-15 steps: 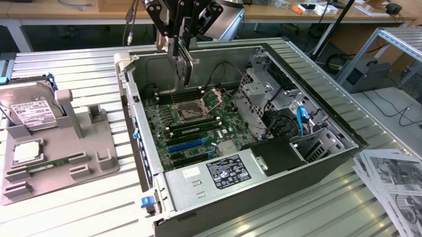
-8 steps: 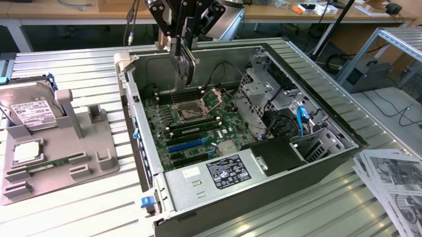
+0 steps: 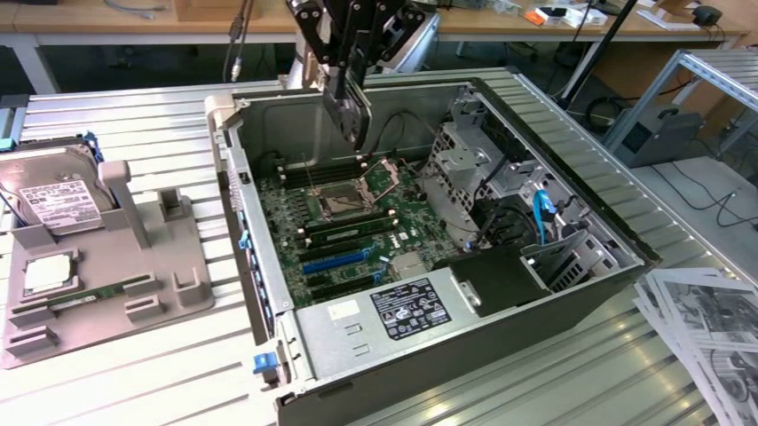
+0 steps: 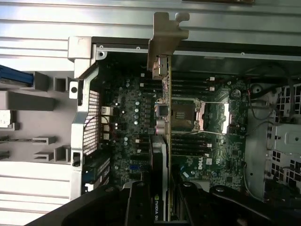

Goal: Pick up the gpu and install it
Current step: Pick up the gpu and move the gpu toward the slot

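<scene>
Entry 1, gripper [image 3: 347, 82] [image 4: 162, 195]: at 12 o'clock in the exterior view, clenched on the gpu [image 3: 351, 120] [image 4: 160, 155]. The wrist view shows one dark finger [image 4: 136, 202] against each face of the card.

Entry 2, gpu: held on edge and upright in the air over the open case [image 3: 255, 266], clear of the motherboard [image 3: 355, 235]. Its lower end hangs above the board's 12 o'clock part, near the CPU socket [image 3: 335, 200]. The silver bracket [image 4: 165, 35] is at the end away from the gripper and overlaps the case rim in the wrist view. Card not yet seated in a slot.

Entry 3, case: lying on its side, lid off, at the centre of the exterior view, on the ribbed metal surface [image 3: 119, 373]. Inside are the motherboard, a power supply [image 3: 403, 311] at 6 o'clock and a blue cable [image 3: 542, 213] at 3 o'clock.

Entry 4, grey tray [image 3: 177, 266]: at 9 o'clock, just beside the case. A hard drive [image 3: 53, 200] stands in its 10 o'clock corner.

Entry 5, printed sheets [image 3: 698, 311]: at 4 o'clock, on the surface near the case's corner.
</scene>
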Robot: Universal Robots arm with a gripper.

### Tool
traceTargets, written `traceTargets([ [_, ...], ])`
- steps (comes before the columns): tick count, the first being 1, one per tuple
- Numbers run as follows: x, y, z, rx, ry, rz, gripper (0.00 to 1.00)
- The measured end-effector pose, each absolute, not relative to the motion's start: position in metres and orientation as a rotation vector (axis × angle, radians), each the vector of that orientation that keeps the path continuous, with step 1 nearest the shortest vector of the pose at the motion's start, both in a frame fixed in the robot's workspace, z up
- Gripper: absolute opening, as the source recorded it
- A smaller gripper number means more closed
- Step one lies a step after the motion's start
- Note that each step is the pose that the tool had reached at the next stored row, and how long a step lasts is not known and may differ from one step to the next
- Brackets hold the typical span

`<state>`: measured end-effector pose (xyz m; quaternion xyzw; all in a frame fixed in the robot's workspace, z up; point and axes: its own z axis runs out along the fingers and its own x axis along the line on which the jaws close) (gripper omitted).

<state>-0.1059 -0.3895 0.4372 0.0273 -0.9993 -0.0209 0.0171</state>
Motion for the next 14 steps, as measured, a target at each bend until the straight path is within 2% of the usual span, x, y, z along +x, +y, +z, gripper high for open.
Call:
traceTargets([
  [14,-0.093,-0.39,0.437,0.086,-3.105,-0.065,0.27],
])
